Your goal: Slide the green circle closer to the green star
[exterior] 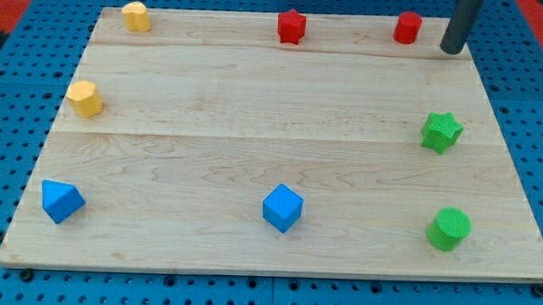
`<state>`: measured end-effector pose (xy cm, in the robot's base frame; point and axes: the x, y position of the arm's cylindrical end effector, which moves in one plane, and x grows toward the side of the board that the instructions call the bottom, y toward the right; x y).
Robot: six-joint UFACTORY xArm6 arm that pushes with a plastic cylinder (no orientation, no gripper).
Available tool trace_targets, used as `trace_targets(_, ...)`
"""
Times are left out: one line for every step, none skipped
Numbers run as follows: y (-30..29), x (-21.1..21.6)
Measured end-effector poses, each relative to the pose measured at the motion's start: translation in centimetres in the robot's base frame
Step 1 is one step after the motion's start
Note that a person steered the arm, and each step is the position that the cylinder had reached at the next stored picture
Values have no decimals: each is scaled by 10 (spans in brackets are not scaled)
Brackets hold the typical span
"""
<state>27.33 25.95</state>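
No claw here, only my tip [451, 51] beside the red cylinder [407, 28]; reaching the green circle [449, 228] at the counter [255, 116] bottom-right risks knocking the green star [442, 131] away

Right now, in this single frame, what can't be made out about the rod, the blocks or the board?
- Rod above my tip: cut off by the view's top edge, so the arm is unseen.
- Tip contact: whether it touches the board can't be judged from this angle.
- Far sides of the green circle and green star: hidden by the blocks themselves.
- Yellow block at the top left: exact shape too small to tell.
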Motion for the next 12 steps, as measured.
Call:
trace_targets(5,41)
trace_targets(26,97)
trace_targets(7,130)
trace_targets(-3,156)
trace_targets(-38,128)
trace_targets(-153,93)
trace_targets(-272,93)
trace_targets(-307,126)
trace_targets(-201,175)
trace_targets(-109,197)
trace_targets(-1,255)
trace_targets(35,321)
